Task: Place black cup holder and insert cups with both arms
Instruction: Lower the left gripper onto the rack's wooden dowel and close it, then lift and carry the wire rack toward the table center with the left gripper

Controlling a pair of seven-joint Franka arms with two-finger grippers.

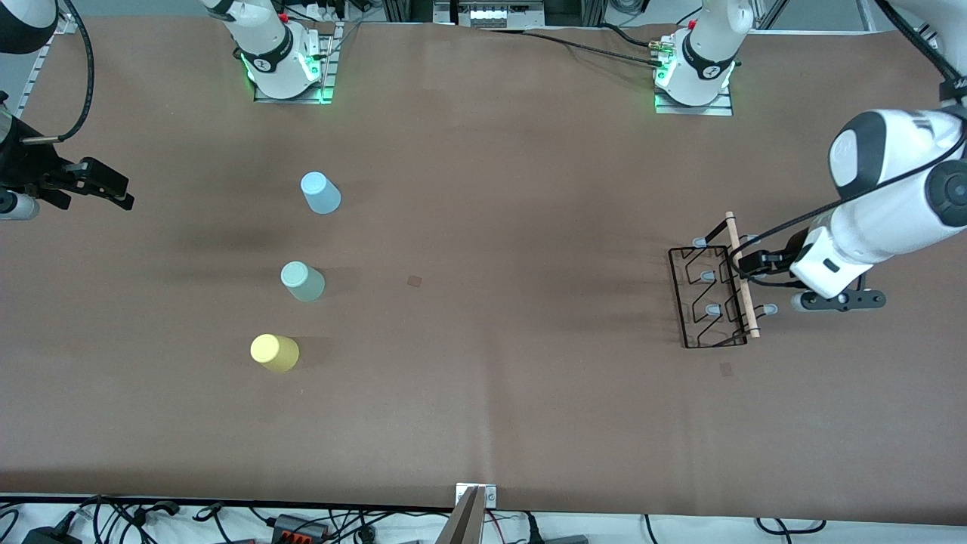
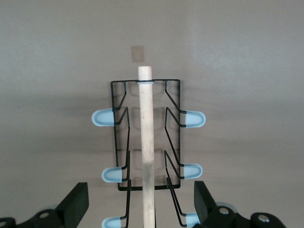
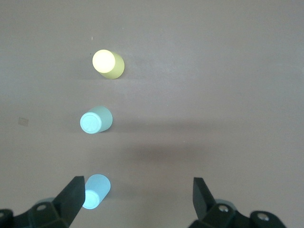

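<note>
Black cup holder [image 1: 714,296]: I see it lying on the brown bench [image 1: 483,393] toward the left arm's end, its wooden rod handle [image 1: 741,273] running along the side next to the left end effector.
Pegs: pale-tipped pegs [image 2: 103,117] stick out on both sides of the wire frame, and I see no cup on any of them.
Left end effector [image 2: 140,205]: it is over the holder's handle; in the left wrist view its two fingers [image 2: 76,204] are spread wide, one on each side of the rod, touching neither rod nor wire.
Light blue cup [image 1: 320,193]: it stands upside down on the bench toward the right arm's end, farthest from the front camera of the three.
Pale green cup [image 1: 302,281]: upside down too, between the other two and apart from both.
Yellow cup [image 1: 274,353]: inverted, nearest the front camera.
Right end effector [image 3: 137,202]: it waits up in the air by the right arm's end of the bench, fingers spread and gripping nothing, near the light blue cup in its wrist view.
</note>
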